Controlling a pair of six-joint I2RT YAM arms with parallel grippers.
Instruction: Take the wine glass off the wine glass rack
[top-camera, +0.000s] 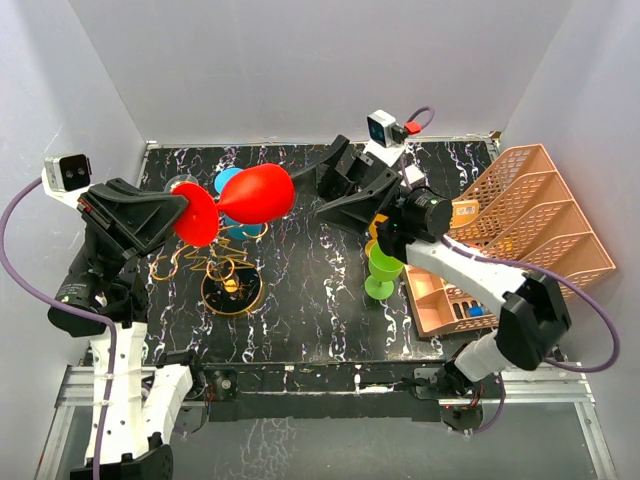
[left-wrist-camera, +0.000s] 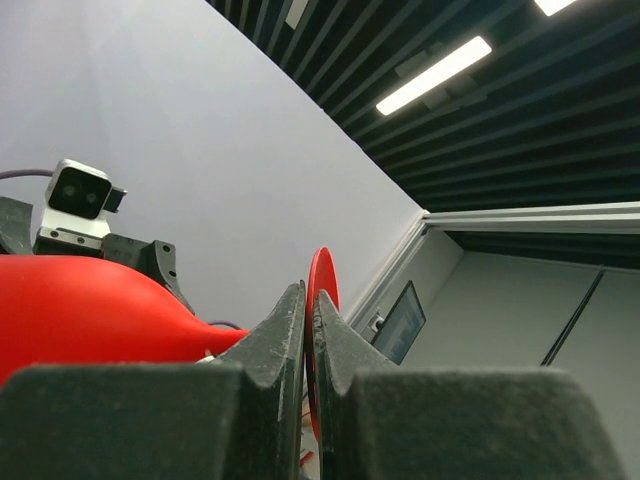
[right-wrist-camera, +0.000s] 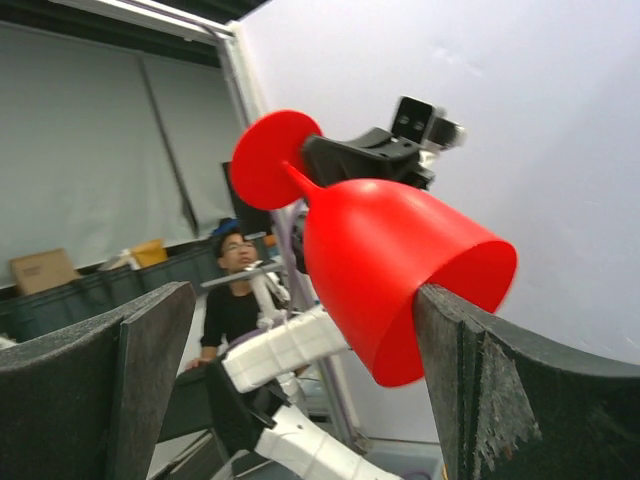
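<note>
Above the left half of the desk (top-camera: 300, 300), the red wine glass (top-camera: 258, 193) hangs in the air on its side, with its round foot to the left and its open mouth to the right. The left pincer (top-camera: 180, 213) is clamped tight on the rim of the foot. In the left wrist view its two dark fingers (left-wrist-camera: 270, 340) are pressed together with the red disc squeezed between them, and the bowl (left-wrist-camera: 90, 310) swells out to one side.

The right pincer (top-camera: 322, 190) faces the glass from the other end with its jaws spread as wide as they go and nothing in them. In the right wrist view the mouth of the bowl (right-wrist-camera: 390, 270) sits partly behind the tip of the right-hand finger. The rim is right beside one finger (right-wrist-camera: 480, 380), but I cannot tell whether they touch.

Lower down, the wine glass rack (top-camera: 215, 265) stands on its round dark base on the desk, gold loops curling outward. The red glass is held up over it rather than hanging from it. A blue glass (top-camera: 229, 182) shows partly behind the red one. A green glass (top-camera: 383, 265) stands under the right arm, just beside a peach organiser (top-camera: 540, 210) at the right edge.
</note>
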